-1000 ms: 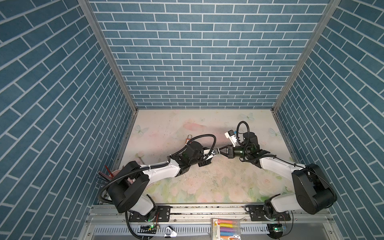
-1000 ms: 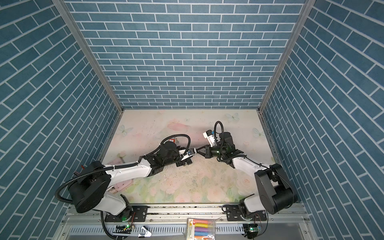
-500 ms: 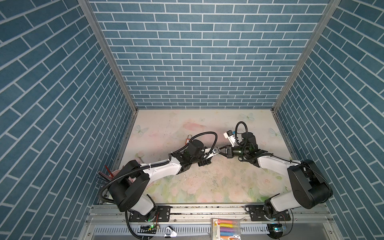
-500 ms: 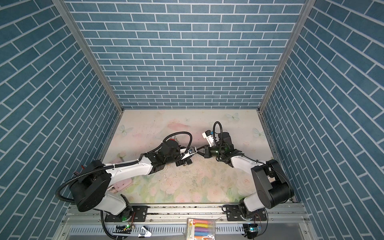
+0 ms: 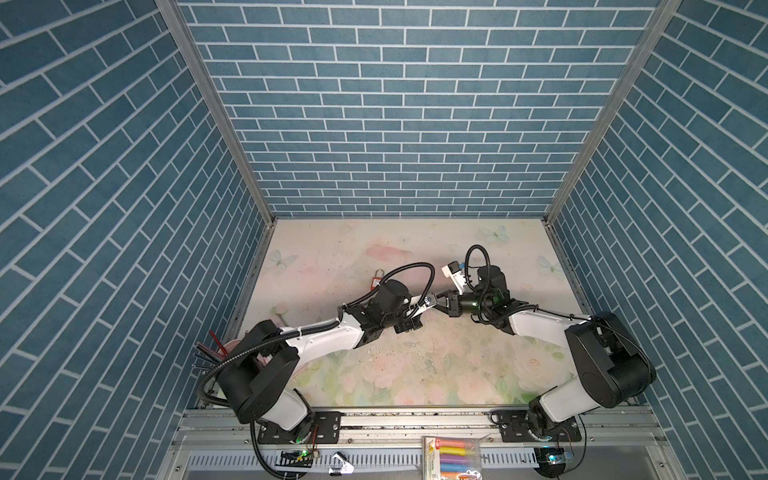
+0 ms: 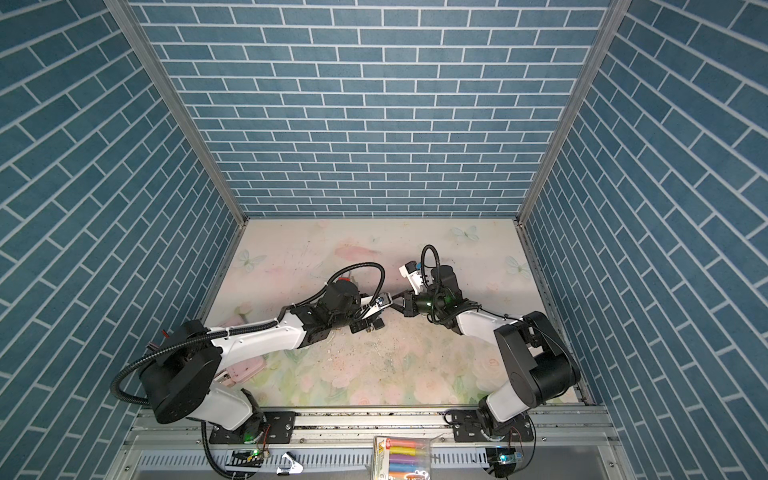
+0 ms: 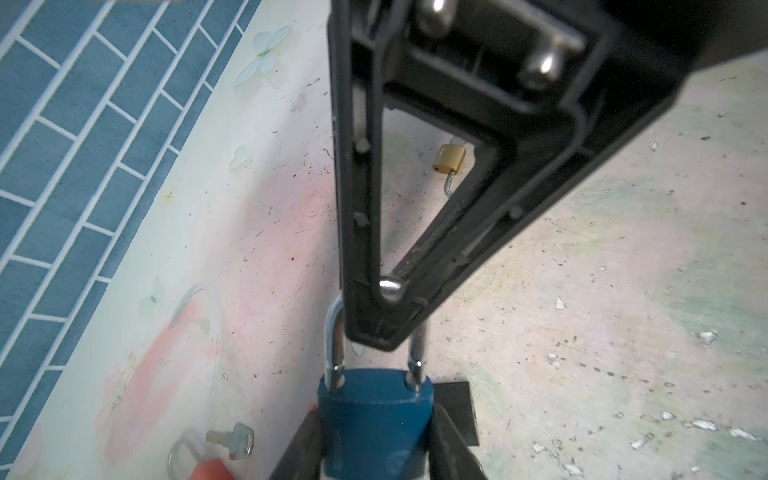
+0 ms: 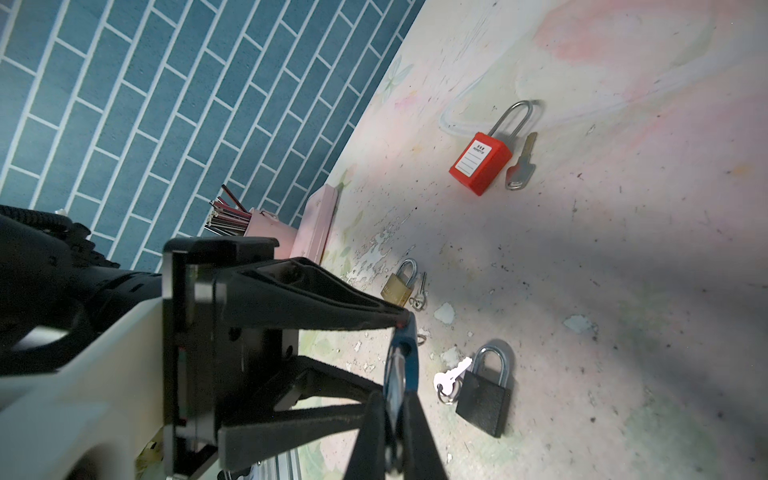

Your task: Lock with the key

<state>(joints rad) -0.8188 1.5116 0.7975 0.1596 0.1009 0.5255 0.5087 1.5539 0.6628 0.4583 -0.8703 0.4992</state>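
My left gripper (image 7: 376, 419) is shut on the body of a blue padlock (image 7: 374, 415), whose silver shackle (image 7: 334, 340) points away from it. My right gripper (image 8: 392, 401) meets it from the opposite side. Its thin black fingers (image 7: 374, 324) are shut over the top of the shackle, which they hide. In both top views the two grippers join tip to tip above the mat's middle (image 5: 436, 301). No key shows in the blue padlock. The keys in view lie on the mat beside other padlocks.
On the mat lie a red padlock (image 8: 480, 162) with a key (image 8: 521, 166), a small brass padlock (image 8: 397, 289) with a key, and a black padlock (image 8: 484, 399) with a silver key (image 8: 451, 376). A pink box with pencils (image 8: 316, 220) stands by the left wall.
Both grips are unchanged and the grippers stay joined mid-table. The right arm's elbow has shifted slightly inward.
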